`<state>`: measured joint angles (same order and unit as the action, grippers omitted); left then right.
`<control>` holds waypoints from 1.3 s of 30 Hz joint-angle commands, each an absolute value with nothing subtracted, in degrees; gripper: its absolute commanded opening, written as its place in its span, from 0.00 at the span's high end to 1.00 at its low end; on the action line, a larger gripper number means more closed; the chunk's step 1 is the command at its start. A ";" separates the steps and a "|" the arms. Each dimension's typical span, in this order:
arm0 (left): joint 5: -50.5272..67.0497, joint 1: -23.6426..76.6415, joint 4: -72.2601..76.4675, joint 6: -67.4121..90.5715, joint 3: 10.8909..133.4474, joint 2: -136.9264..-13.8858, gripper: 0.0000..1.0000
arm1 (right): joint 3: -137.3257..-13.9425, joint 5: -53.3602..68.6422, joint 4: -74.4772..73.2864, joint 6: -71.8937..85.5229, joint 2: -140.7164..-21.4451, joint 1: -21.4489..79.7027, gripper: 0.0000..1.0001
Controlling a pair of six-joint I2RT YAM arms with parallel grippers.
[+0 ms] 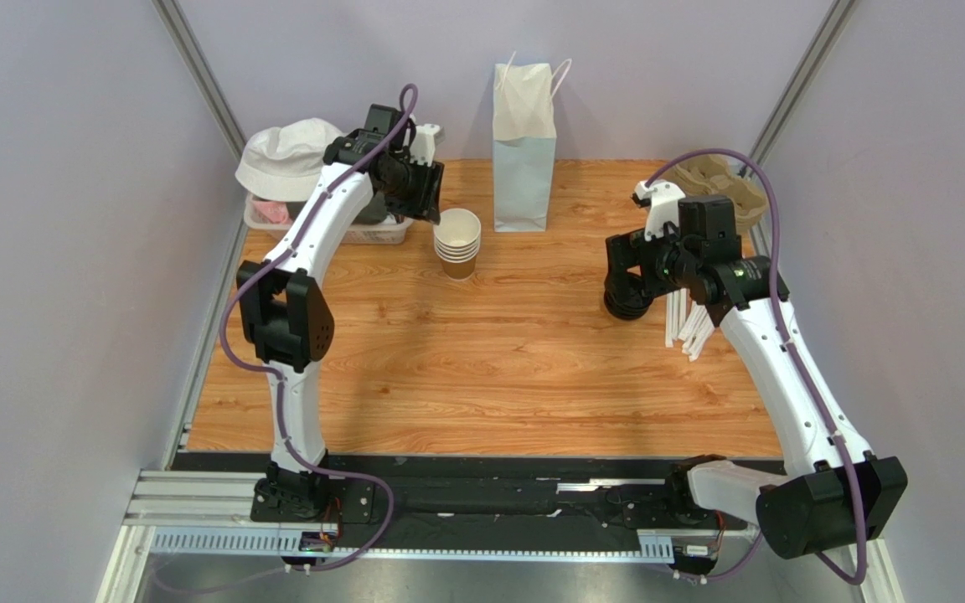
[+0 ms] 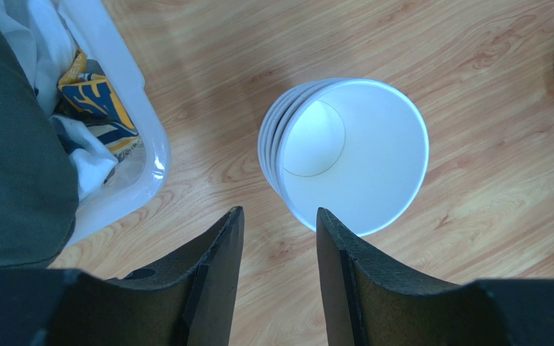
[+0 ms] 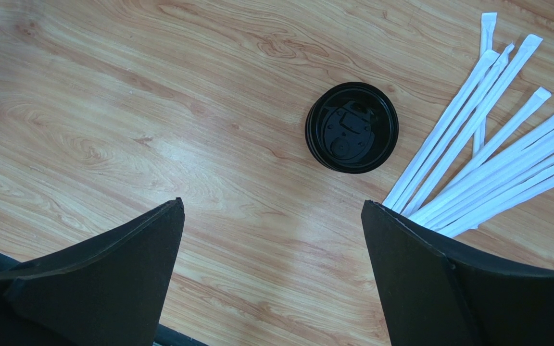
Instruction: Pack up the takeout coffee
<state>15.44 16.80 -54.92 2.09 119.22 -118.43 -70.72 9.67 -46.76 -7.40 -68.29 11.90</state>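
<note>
The takeout coffee, a cup with its lid on, shows in none of the views. A stack of lidless white-rimmed paper cups (image 1: pixel 457 241) (image 2: pixel 352 151) stands at the back of the table. My left gripper (image 1: pixel 422 189) (image 2: pixel 278 213) hovers just beside it, its jaws partly apart with only bare wood between them. A small stack of loose black lids (image 3: pixel 352 127) (image 1: pixel 626 305) lies on the wood. My right gripper (image 1: pixel 636 270) (image 3: pixel 273 204) hangs above and just short of it, wide open and empty.
A white paper bag (image 1: pixel 524 145) stands upright at the back centre. A clear bin (image 2: pixel 142 122) of cloth items sits at the left with a white hat (image 1: pixel 286 153) on it. Wrapped straws (image 3: pixel 489 158) lie right of the lids. A cardboard carrier (image 1: pixel 720 182) sits back right.
</note>
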 commanded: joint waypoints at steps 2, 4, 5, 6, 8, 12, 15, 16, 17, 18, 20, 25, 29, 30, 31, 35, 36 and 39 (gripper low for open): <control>15.38 17.05 -52.30 2.81 121.73 -120.14 0.51 | -72.07 9.40 -44.74 -8.09 -67.59 10.90 0.00; 15.99 17.05 -52.21 3.16 121.90 -120.67 0.53 | -71.90 9.32 -44.91 -8.09 -67.50 10.72 0.00; 16.26 17.05 -52.29 3.69 121.90 -121.11 0.53 | -71.63 9.32 -44.91 -8.09 -67.33 10.37 0.00; 16.52 17.05 -52.21 3.95 121.90 -121.37 0.53 | -71.54 9.32 -44.91 -8.09 -67.32 10.28 0.00; 17.22 17.05 -52.21 4.48 121.90 -121.90 0.55 | -71.28 9.40 -45.00 -8.00 -67.15 9.93 0.00; 17.75 17.05 -52.21 5.01 122.17 -122.61 0.62 | -70.93 9.40 -44.91 -8.00 -67.06 9.76 0.00; 18.10 17.23 -52.12 5.01 122.52 -123.05 0.69 | -70.67 9.49 -44.91 -7.91 -67.15 9.67 0.00; 18.37 17.23 -52.21 5.01 122.95 -123.22 0.73 | -70.66 9.67 -44.91 -7.91 -67.06 9.49 0.00; 18.37 17.49 -52.21 4.92 123.13 -123.48 0.74 | -70.66 9.75 -45.00 -7.91 -67.06 9.58 0.00; 18.11 17.58 -52.38 5.01 123.31 -123.57 0.77 | -70.66 9.84 -45.09 -7.91 -67.06 9.58 0.00; 18.02 17.67 -52.73 5.18 123.92 -123.84 0.85 | -70.75 9.67 -45.18 -8.00 -67.06 9.49 0.00; 16.26 17.67 -54.67 5.36 125.06 -122.87 1.00 | -70.93 9.76 -45.44 -8.00 -67.24 9.58 0.00; 16.61 17.67 -56.60 5.27 126.04 -120.95 1.00 | -70.93 10.02 -45.53 -8.09 -67.50 9.58 0.00; 17.31 17.67 -56.69 5.36 125.95 -120.42 1.00 | -70.93 10.45 -45.53 -8.00 -67.59 9.49 0.00; 17.66 17.67 -56.95 5.45 125.86 -119.98 1.00 | -71.01 10.46 -45.53 -8.00 -67.59 9.58 0.00; 19.68 17.67 -57.13 5.80 125.86 -117.52 1.00 | -71.19 11.07 -45.70 -7.91 -68.03 9.58 0.00; 19.95 17.67 -57.30 5.80 125.95 -117.25 1.00 | -71.28 11.25 -45.62 -7.82 -68.20 9.58 0.00; 20.30 17.67 -58.97 5.63 127.70 -117.16 1.00 | -71.80 11.42 -45.62 -7.82 -68.47 9.58 0.00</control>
<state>18.04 17.47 -56.71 4.89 123.46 -123.07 -70.46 10.26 -46.70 -7.38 -68.27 9.72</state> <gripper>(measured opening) 0.010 0.998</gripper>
